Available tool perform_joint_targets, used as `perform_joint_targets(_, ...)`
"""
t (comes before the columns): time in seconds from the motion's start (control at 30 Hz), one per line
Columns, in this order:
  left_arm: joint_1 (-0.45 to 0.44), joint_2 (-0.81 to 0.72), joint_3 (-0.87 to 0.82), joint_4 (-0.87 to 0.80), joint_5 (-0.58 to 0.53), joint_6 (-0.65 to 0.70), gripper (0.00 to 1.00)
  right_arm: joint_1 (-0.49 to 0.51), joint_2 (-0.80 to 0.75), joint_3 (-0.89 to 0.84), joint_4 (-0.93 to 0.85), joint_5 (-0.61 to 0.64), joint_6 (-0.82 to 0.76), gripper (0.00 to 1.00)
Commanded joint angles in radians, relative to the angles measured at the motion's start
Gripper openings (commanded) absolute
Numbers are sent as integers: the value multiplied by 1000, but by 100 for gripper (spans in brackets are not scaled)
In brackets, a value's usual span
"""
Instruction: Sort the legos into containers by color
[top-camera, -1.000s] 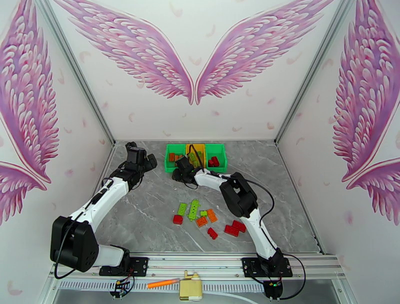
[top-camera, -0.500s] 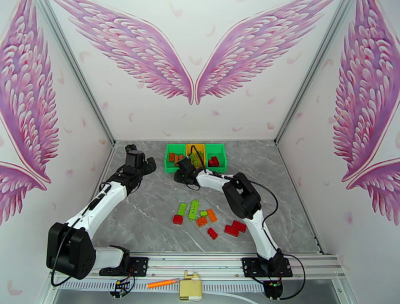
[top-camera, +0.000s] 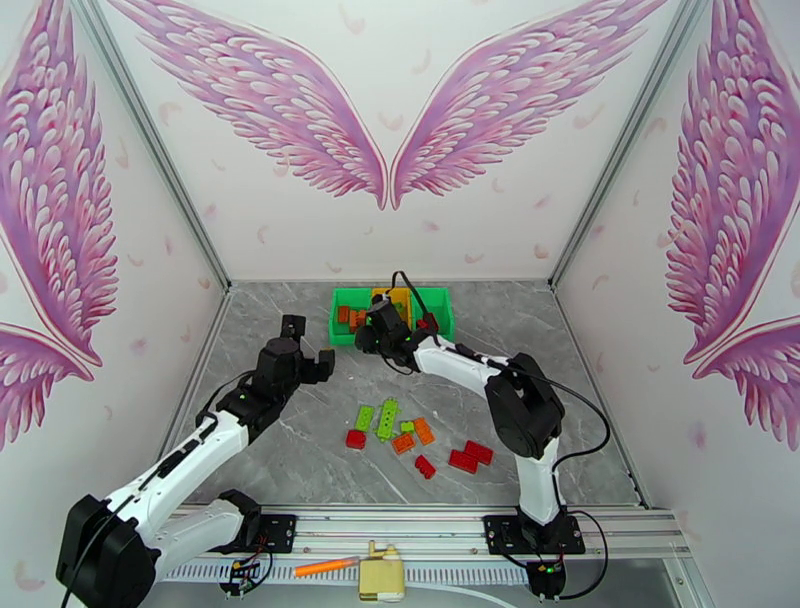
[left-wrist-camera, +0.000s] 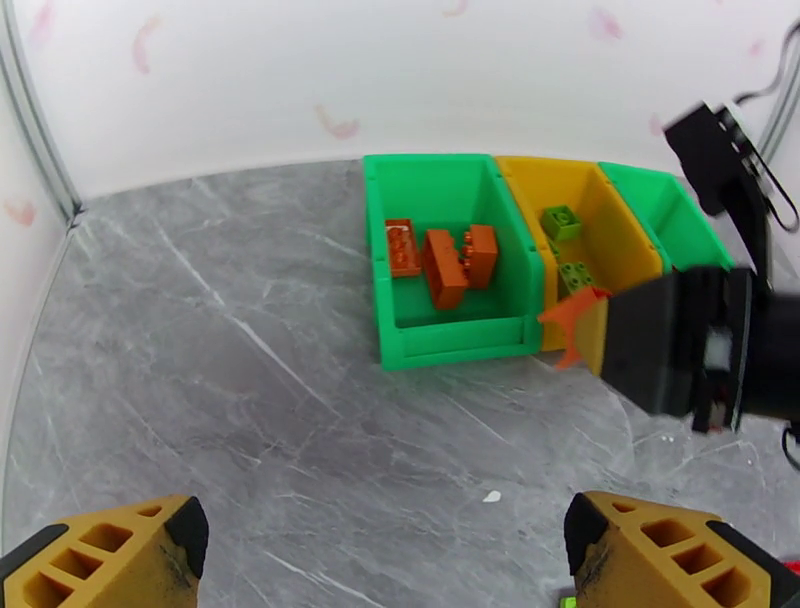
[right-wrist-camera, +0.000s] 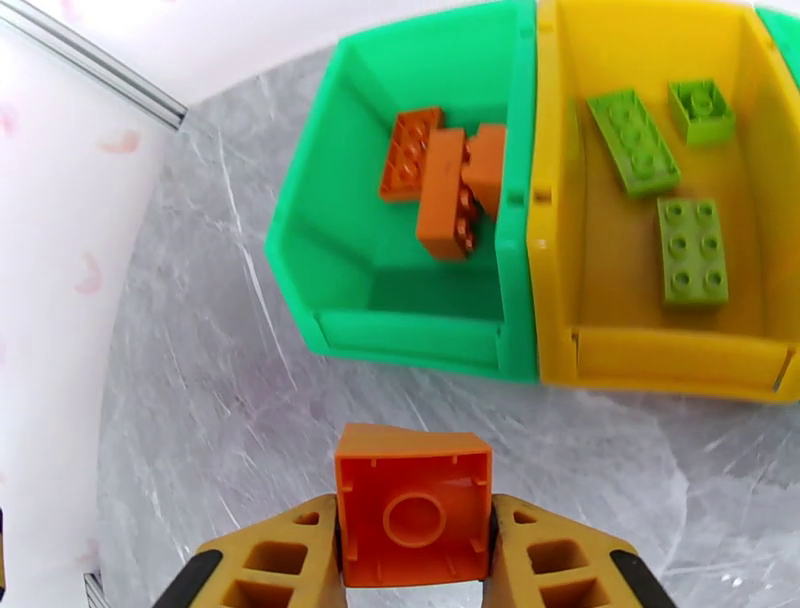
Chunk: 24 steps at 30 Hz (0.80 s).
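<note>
Three joined containers stand at the back: a green bin holding orange legos, a yellow bin holding light green legos, and another green bin. My right gripper is shut on an orange lego, hovering just in front of the left green and yellow bins. Left of the bins and nearer to me, my left gripper stands open and empty over bare table. Several loose legos lie mid-table.
The loose pile mixes light green, orange and red bricks, near the right arm's base side. An orange stick and a beige object lie on the front rail. Walls close in the table on three sides.
My left arm has drawn back from beside the bins toward the table's middle, its jaws opening wider. My right gripper has moved toward the bins, carrying the orange lego.
</note>
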Motion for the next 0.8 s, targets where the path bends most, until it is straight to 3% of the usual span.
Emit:
perform_joint_targets(0.0,-26,-47,-29,48,33,48,99,-24,61,122,-17,28,-89,33)
perform_joint_targets(0.33,-41,-63,-43,51,48,52,99,-65,328,531,-121,22,-221,34)
perform_joint_targets(0.77,-40,-69,-50,68,48,68,99,-70,454,639,-137,-140,-306,36)
